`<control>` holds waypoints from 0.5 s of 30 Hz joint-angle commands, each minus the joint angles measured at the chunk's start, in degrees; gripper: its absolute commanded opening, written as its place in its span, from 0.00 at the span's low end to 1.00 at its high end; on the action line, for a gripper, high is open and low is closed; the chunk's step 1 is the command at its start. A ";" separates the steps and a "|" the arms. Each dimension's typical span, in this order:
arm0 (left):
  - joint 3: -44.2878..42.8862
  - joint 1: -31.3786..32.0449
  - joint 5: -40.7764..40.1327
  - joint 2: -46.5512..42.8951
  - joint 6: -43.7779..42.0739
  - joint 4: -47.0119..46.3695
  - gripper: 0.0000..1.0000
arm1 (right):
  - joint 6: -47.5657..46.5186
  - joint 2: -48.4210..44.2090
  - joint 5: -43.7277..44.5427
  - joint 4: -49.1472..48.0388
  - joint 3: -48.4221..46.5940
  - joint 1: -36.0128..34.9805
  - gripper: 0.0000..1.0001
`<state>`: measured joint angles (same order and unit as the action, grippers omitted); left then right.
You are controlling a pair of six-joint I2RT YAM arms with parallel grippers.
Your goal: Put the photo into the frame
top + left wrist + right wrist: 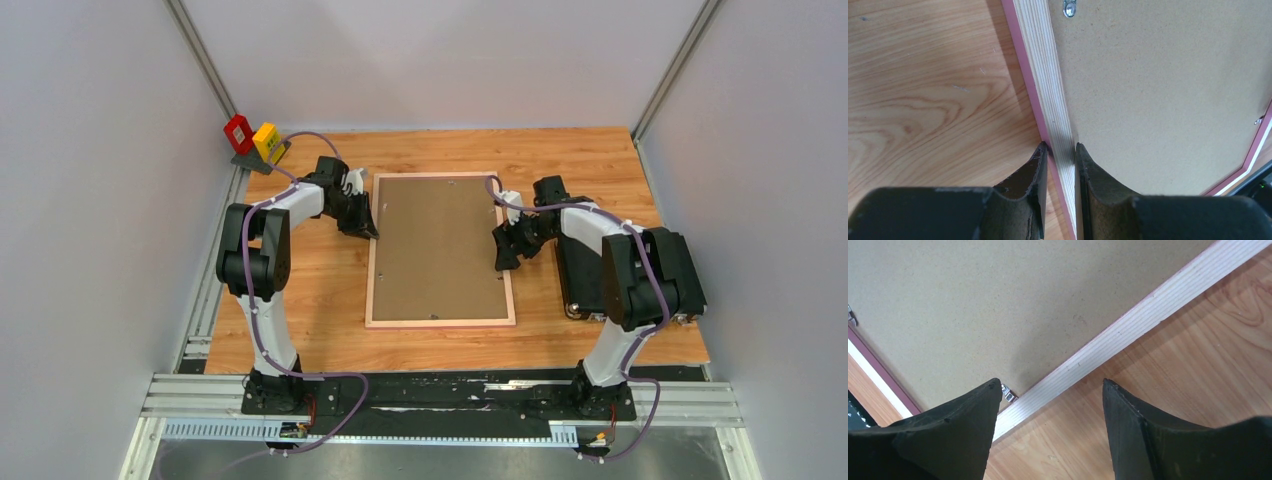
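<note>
While the frame (440, 322) lies back-up near the middle of the table (300, 300), long sides running away from the arm bases, bare tabletop shows on all four sides: a wide strip to the left, a narrower one to the right, where a black case (580, 280) sits partly under the right arm. Red box (239, 133) and yellow box (266, 141) at the far left corner, well apart from the frame. Left arm bent at the elbow, reaching inward; left gripper (1060, 147) nearly closed, pinching the frame's left rail, one finger (1028, 185) on the outer pink edge, the other on the inner side against the backing board (1158, 90). Right arm folded the same way from the other side; right gripper (1052, 385) spread wide, straddling the right rail, holding nothing, neither finger touching. Rail: pale wood, fine straight grain, flat and narrow, pink strip along its outer edge. Board: plain brown, matt, finely speckled, sitting inside the rails. Small metal clip (1008, 393) at the board's edge just beside the right gripper's inner finger. Tabletop: orange-brown wood pattern, smooth.
</note>
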<state>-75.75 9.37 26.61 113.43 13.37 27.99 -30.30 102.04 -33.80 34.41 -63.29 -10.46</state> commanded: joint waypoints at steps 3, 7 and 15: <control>0.49 -0.31 0.65 1.23 -1.15 0.06 0.12 | 6.69 -0.86 4.59 -4.53 -1.69 -0.11 0.71; 0.53 -0.31 0.63 1.16 -1.19 0.15 0.12 | 11.64 1.61 8.77 -7.28 -4.54 -0.09 0.69; 0.58 -0.44 0.62 0.31 -1.24 0.35 0.12 | 14.48 3.94 11.42 -8.42 -11.31 -0.13 0.67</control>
<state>-75.75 9.32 26.68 113.43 13.37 27.99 -18.39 105.78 -24.23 28.97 -70.70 -10.46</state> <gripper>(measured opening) 0.279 0.674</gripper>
